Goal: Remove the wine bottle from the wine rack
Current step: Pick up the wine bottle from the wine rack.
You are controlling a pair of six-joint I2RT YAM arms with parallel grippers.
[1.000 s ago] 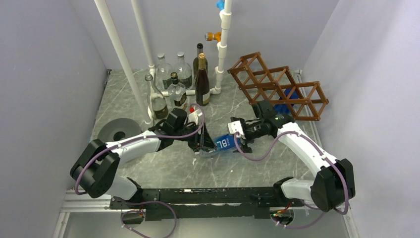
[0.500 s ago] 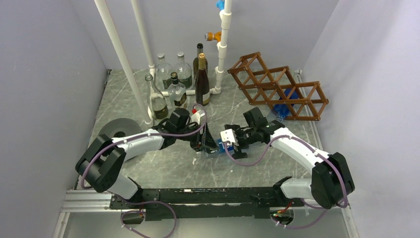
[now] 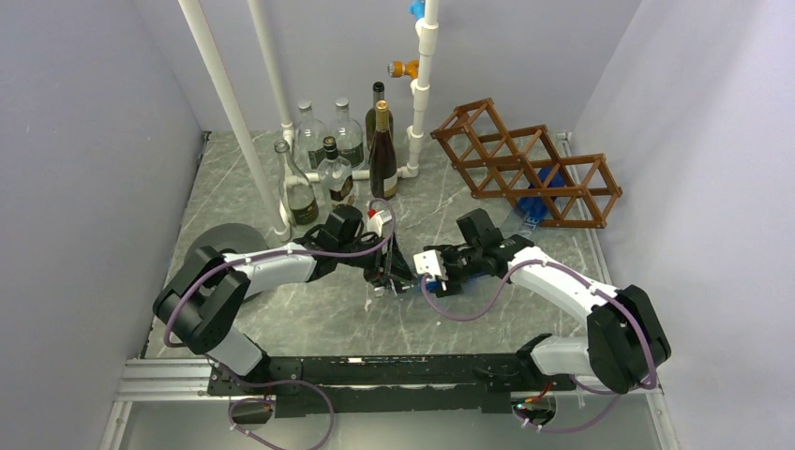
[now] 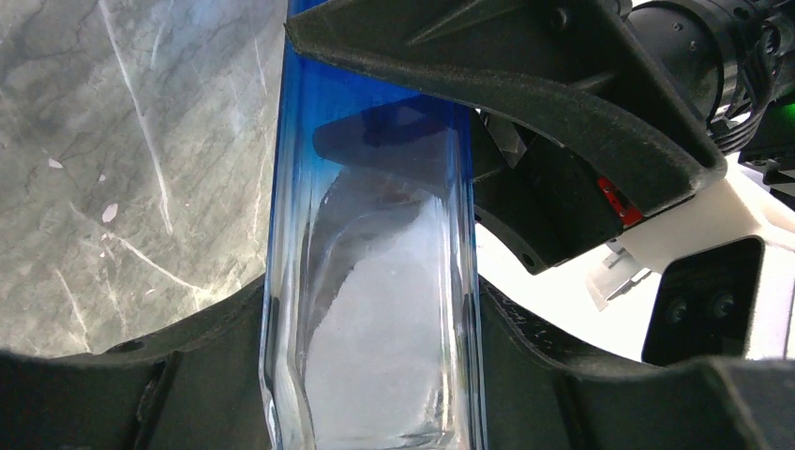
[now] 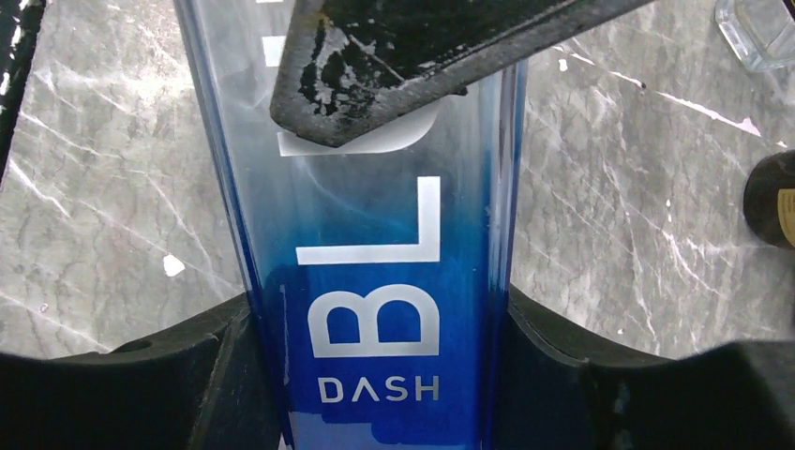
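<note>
Top external view: standing bottles (image 3: 337,159) on the counter (image 3: 309,314), left of the wine rack (image 3: 527,164).
Left gripper (image 4: 375,366): clamped on the wine bottle (image 4: 375,281).
Wine bottle: blue, out of the wine rack, in front of it and a little to the left, between both grippers.
Right gripper (image 5: 375,375): closed on the wine bottle, nearer the wine rack.

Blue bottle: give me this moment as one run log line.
blue bottle: off rack | left hand: shut on bottle | right hand: shut on bottle | phase: two-hand hold

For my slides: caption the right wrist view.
A blue bottle gripped between the right fingers, a left finger crossing it, over the marble table.
</note>
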